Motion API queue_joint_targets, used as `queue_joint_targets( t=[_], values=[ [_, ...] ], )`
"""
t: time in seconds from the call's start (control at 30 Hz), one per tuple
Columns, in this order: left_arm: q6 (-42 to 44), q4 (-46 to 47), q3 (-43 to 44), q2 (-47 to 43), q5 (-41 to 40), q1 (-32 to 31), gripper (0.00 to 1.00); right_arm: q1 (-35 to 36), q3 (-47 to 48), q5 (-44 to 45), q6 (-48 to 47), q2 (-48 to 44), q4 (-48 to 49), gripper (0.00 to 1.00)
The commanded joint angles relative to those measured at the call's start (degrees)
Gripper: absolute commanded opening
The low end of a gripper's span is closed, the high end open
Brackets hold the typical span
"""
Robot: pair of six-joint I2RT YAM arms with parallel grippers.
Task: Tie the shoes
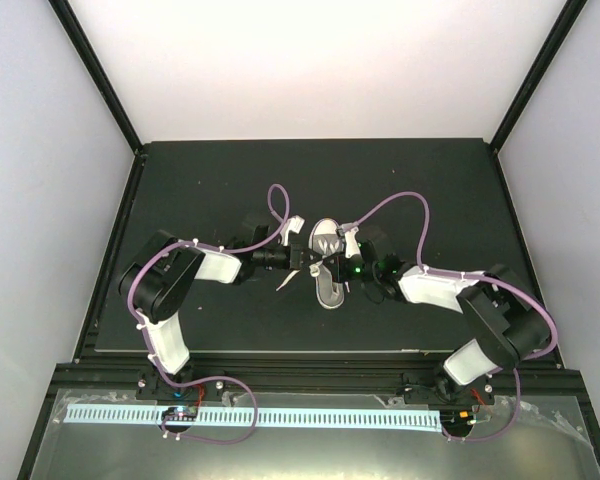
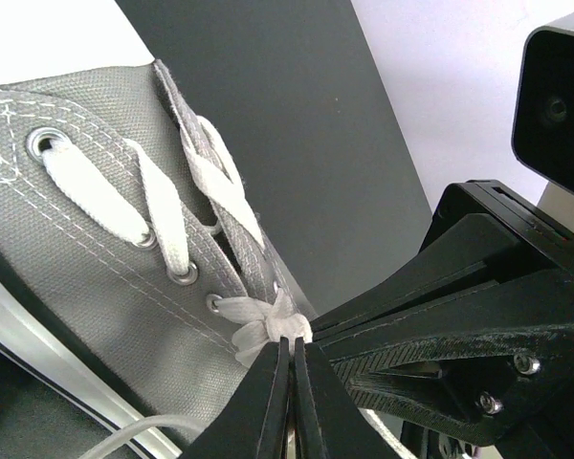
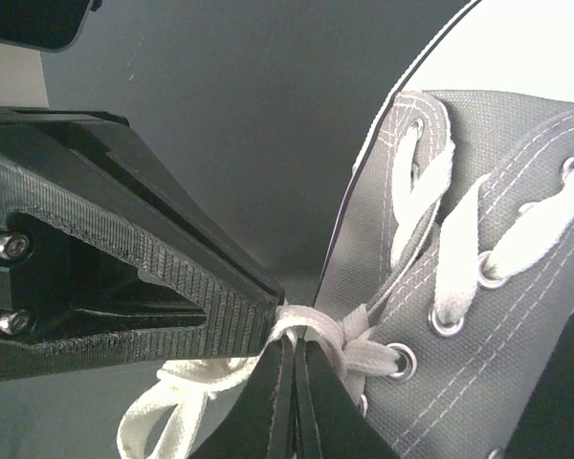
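Note:
The grey canvas sneaker [image 1: 330,292] with white sole lies at the middle of the black mat. Both grippers meet over its lacing. My left gripper [image 1: 315,262] comes from the left and my right gripper [image 1: 336,262] from the right, tips almost touching. In the left wrist view the left gripper [image 2: 294,346] is shut, its tips at the white lace knot [image 2: 266,323] on the shoe [image 2: 86,258]. In the right wrist view the right gripper [image 3: 294,346] is shut with the lace knot [image 3: 318,320] wrapped over its tips beside the shoe [image 3: 502,316]. Loose lace loops [image 3: 163,406] hang below.
The black mat [image 1: 220,180] is bounded by white walls and black corner posts. A loose lace end [image 1: 284,284] trails left of the shoe. Each wrist view is crowded by the other arm's black fingers [image 2: 440,316], [image 3: 124,277].

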Motion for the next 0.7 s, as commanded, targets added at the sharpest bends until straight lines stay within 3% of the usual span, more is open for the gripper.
queue_joint_targets(
  t=[0.0,0.13,0.43,0.67],
  values=[
    [-0.6,2.7,-0.4,-0.8,-1.1,0.0,0.02,0.1,-0.5,2.5,-0.3,-2.0,1.2,0.02],
    [-0.7,2.8,-0.6,-1.4,-1.4,0.0,0.01,0.0,-0.4,3.0,-0.6,-3.0,0.4,0.07],
    [-1.5,3.5,-0.8,-1.3,-1.2,0.0,0.02,0.1,-1.9,2.6,-2.5,-10.6,-2.9,0.45],
    [-1.9,3.7,-0.8,-1.5,-1.3,0.0,0.01,2.5,-3.5,0.1,-1.5,-9.6,-2.4,0.47]
  ],
)
